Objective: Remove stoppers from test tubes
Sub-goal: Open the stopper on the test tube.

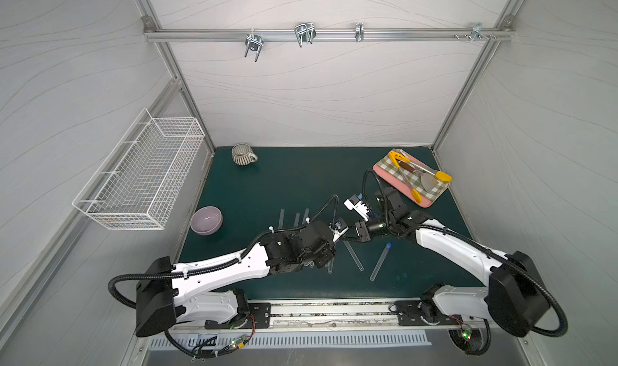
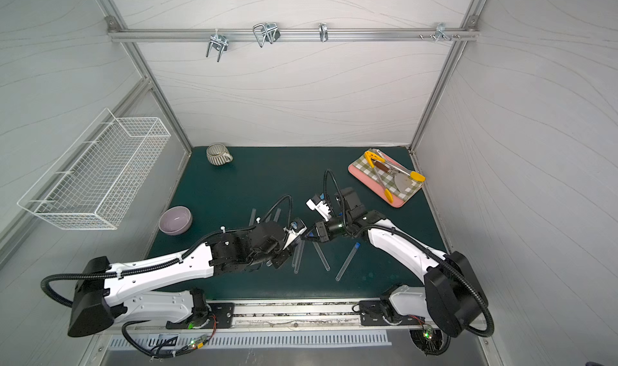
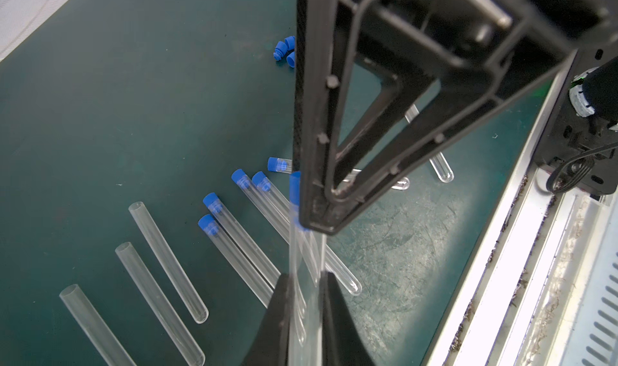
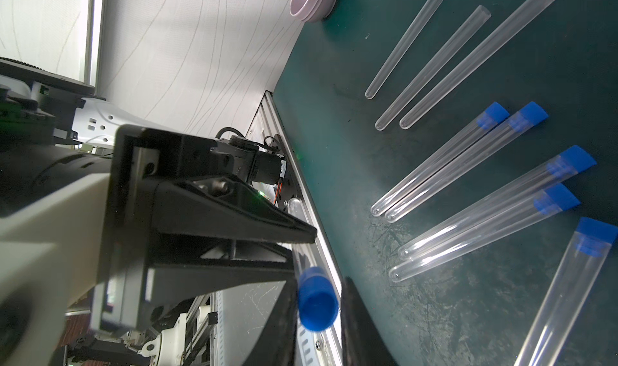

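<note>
Blue stopper (image 4: 316, 301) sits inside right claw (image 3: 317, 222), jaws narrow; clamp unconfirmed. Held tube (image 3: 306, 254) clamped in left claw (image 3: 306, 279), raised above surface (image 3: 100, 113). Risk: weak pinch could slip off stopper; off-axis pull could slide tube through left claw.

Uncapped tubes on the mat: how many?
3, side by side on the mat: nearest tube to the bowl, middle tube, farthest tube. The left arm covers some mat, so more may be hidden.
</note>
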Controlling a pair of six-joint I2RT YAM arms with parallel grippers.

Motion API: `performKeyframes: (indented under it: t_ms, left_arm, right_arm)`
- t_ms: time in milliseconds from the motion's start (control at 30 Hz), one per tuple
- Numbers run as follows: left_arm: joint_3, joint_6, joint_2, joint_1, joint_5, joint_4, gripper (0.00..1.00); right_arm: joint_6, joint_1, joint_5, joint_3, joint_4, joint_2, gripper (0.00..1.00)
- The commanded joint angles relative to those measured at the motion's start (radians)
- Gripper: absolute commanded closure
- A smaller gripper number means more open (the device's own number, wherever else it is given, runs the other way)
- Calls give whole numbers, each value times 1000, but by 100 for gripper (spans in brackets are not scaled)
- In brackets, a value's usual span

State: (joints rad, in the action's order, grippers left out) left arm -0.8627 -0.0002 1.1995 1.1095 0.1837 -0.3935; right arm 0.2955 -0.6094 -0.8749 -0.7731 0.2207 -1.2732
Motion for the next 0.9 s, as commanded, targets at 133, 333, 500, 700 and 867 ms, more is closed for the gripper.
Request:
performKeyframes:
  t_ms: [133,333,500,700,867]
  left_arm:
    - [-15,18,-11,7,20,12,99]
    - [-13,20,-17,10,21,12,100]
    - [-13,22,-15,13,26,12,99]
    - [-13,26,-21,17,44,5,100]
    - [-18,31,-19,24,65,-8,100]
  right_arm:
    - [6,-4,-16,-12,4,21,81]
    - [9,-4,-25,-9,-7,22,85]
    - [13,-3,-32,-8,-9,23,93]
    - [16,7,-48,-6,-11,34,99]
    - [65,70,-120,16,-66,59,100]
